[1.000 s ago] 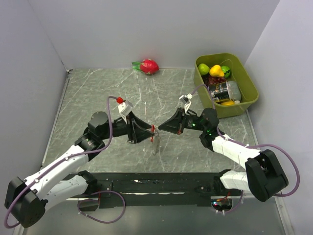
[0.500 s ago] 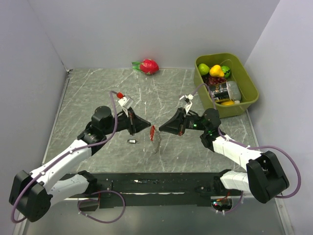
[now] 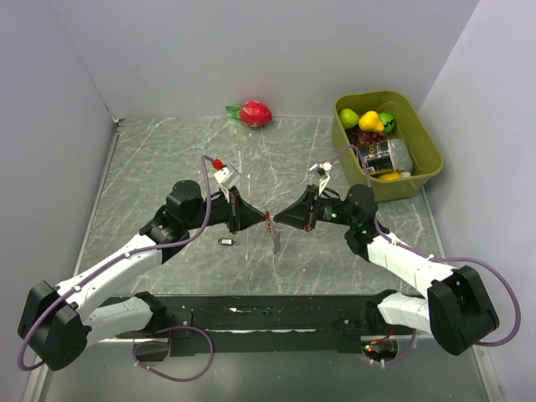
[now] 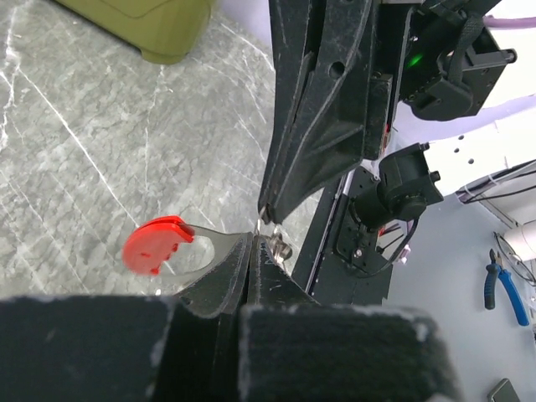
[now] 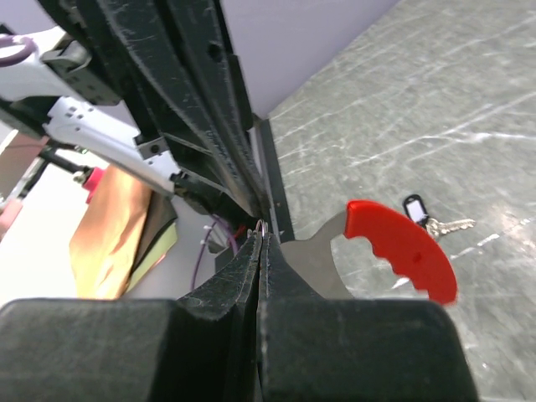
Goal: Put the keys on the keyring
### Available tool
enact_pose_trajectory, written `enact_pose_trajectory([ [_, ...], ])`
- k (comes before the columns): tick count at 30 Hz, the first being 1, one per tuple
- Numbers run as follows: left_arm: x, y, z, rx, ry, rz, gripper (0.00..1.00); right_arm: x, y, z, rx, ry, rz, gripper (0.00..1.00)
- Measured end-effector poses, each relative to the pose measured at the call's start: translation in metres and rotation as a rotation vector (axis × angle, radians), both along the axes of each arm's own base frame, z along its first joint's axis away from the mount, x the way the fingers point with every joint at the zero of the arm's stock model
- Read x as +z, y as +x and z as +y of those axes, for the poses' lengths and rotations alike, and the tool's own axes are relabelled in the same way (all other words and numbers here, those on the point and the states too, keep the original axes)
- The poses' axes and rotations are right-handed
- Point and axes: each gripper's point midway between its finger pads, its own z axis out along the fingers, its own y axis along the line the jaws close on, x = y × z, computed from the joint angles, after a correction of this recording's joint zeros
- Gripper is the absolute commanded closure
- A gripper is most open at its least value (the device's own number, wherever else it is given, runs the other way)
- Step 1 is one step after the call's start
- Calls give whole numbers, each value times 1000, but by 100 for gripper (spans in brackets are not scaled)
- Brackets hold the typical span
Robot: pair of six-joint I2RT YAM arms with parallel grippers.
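The keyring (image 3: pixel 273 233), a red crescent grip (image 5: pixel 402 247) on a silvery plate with a thin wire ring, hangs above the table's middle. My right gripper (image 3: pixel 276 219) is shut on that wire ring, seen in the right wrist view between the right gripper's (image 5: pixel 261 236) tips. My left gripper (image 3: pixel 262 216) is shut too, tip to tip with the right one. In the left wrist view the left gripper (image 4: pixel 251 245) lies between the plate and red grip (image 4: pixel 155 244) and the ring, with nothing seen between its fingers. The keys (image 3: pixel 226 242), a dark tag with a silvery key (image 5: pixel 431 221), lie on the table under the left arm.
A red dragon fruit (image 3: pixel 254 112) lies at the back wall. At the back right stands a green bin (image 3: pixel 402 191) with fruit and a can. White walls close the table on three sides.
My left gripper shut and moved right and forward until its tip met the keyring. The keys, hidden under it a second ago, now lie in plain view. The right arm barely moved.
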Motion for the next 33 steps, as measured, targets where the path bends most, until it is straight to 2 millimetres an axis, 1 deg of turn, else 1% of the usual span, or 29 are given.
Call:
enact_pose_trajectory([
  [8, -9, -4, 1, -12, 34, 11, 99, -4, 4, -1, -29, -15, 14, 100],
  [14, -11, -8, -2, -27, 42, 11, 99, -5, 5, -1, -34, -17, 19, 100],
  [22, -16, -18, -9, -71, 54, 8, 99, -5, 8, -2, -56, -19, 25, 100],
  [33, -18, -30, -28, -129, 75, 14, 99, -11, 11, -3, -78, -33, 54, 100],
])
